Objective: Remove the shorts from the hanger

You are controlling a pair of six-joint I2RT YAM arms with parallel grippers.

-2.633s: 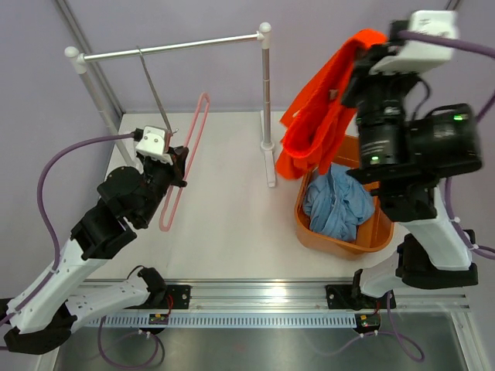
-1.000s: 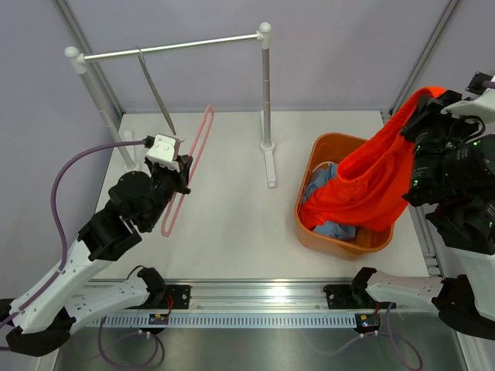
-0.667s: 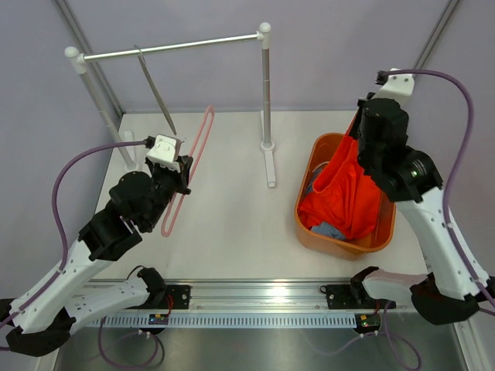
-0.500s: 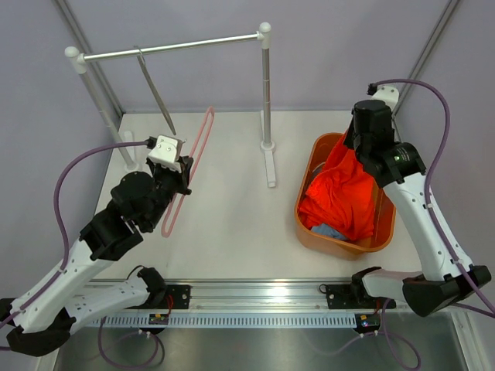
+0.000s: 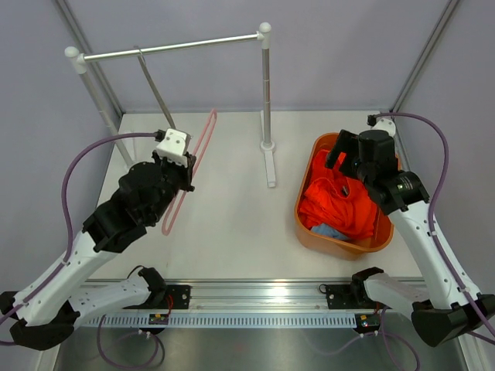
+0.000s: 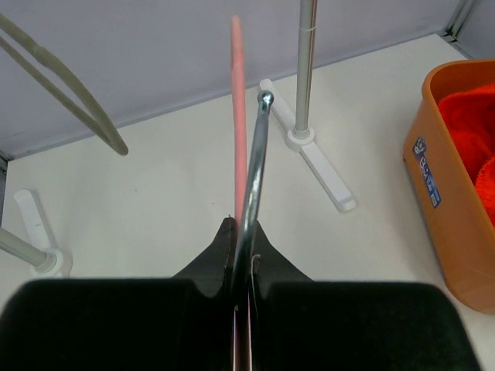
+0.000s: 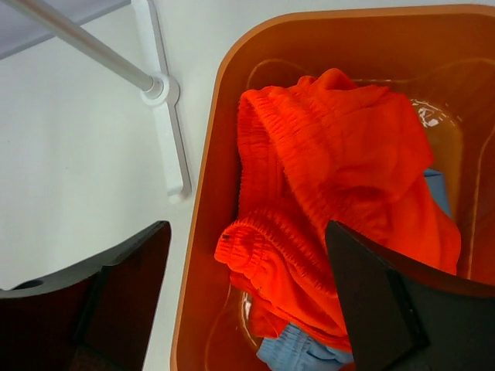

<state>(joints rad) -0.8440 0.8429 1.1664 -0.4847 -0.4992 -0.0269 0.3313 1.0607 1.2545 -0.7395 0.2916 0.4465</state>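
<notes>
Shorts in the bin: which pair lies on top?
The orange shorts lie on top, spread over most of the orange bin. The light blue shorts show only as a small patch underneath them at the bin's near end.

light blue cloth shorts [image 7: 298, 357]: mostly buried under bright orange cloth shorts [image 7: 332, 178], only a patch shows, clipped by bottom edge | orange plastic tub [image 6: 445, 209]: cut off at right edge in left wrist view | thin pink hanger [image 6: 237, 116]: lower part hidden behind left gripper [image 6: 241, 232] | right gripper [image 7: 246, 228]: finger bases cut off at bottom edge
</notes>
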